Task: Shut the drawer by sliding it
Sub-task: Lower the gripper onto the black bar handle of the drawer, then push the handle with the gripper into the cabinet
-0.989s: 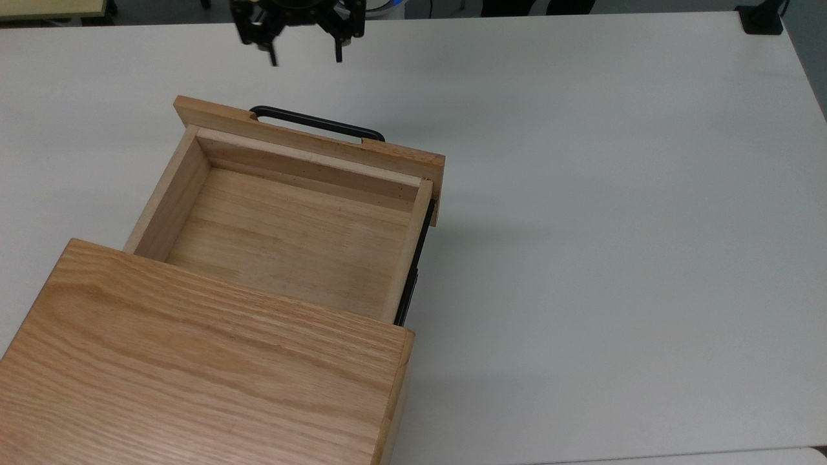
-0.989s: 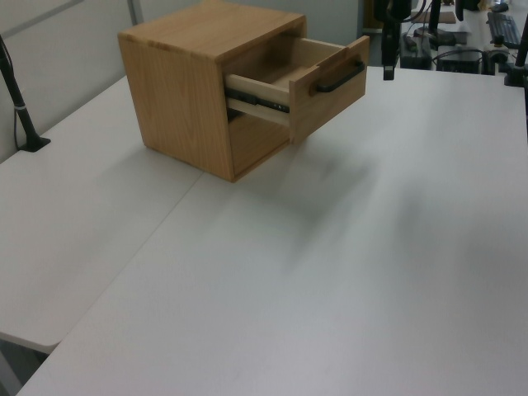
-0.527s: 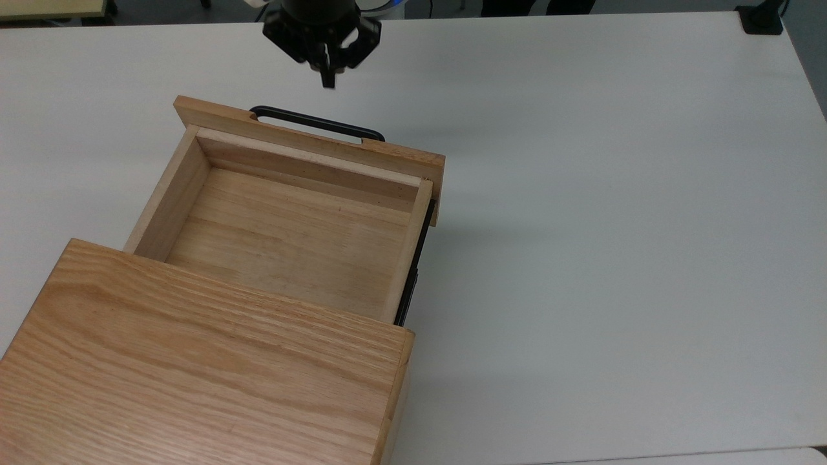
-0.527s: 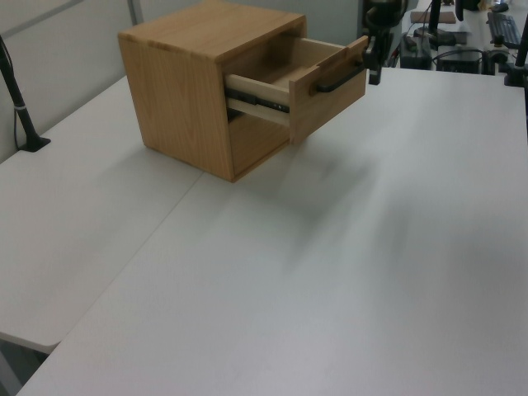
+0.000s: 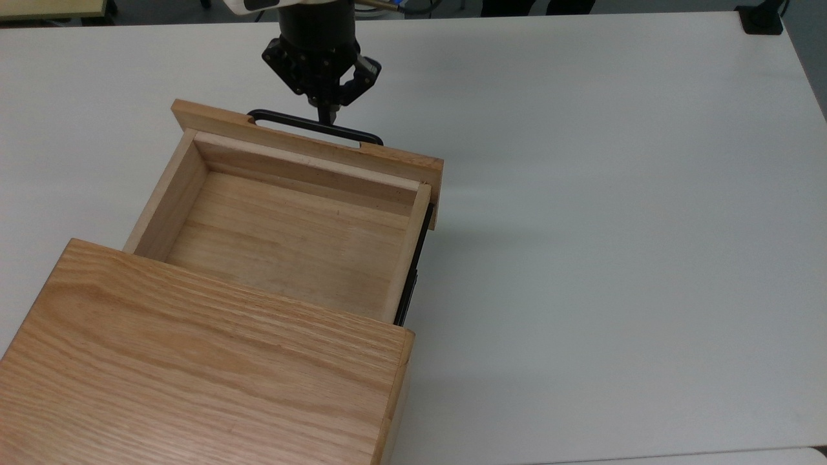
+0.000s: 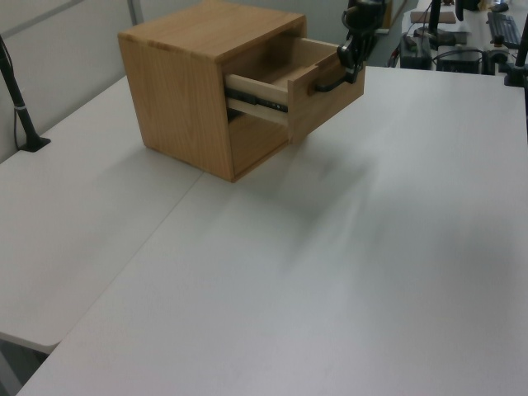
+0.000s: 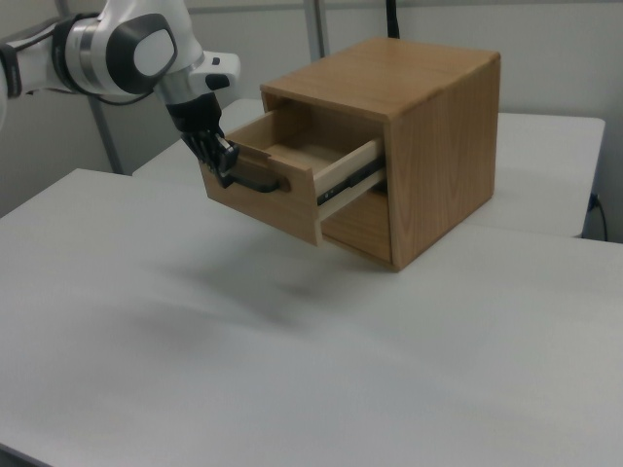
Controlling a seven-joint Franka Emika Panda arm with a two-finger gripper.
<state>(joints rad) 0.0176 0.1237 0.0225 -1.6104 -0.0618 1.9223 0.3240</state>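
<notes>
Item: drawer point(image 5: 284, 239), light wood tray with wider front panel point(image 5: 310, 145), black bar handle point(image 5: 314, 127) and black side rail point(image 5: 410, 271). Location: seated in the upper bay of the oak cabinet point(image 5: 194, 374), which stands on the white table point(image 5: 614, 226). Condition: pulled well out, interior bare; in the top view its front panel has crept a touch toward the cabinet compared with half a second ago.

Item: gripper point(image 5: 326, 115), on the Panda arm. Location: at the middle of the handle, tip meeting the bar in the top view; in the right view point(image 7: 226, 163) it sits at the upper outer edge of the panel, and in the left view point(image 6: 351, 62) just over the handle. Change: a second ago it hung well clear beyond the drawer front with jaws spread; half a second ago the jaws had drawn together and it stood short of the handle; now it has come down to contact. Jaws: brought together to a single point, holding nothing.

Assessment: approach appears finished and the push seems only just begun. Most of the travel remains. A closed tip on a round bar may slip off sideways or over the top, so the push likely needs to stay square to the rails.
</notes>
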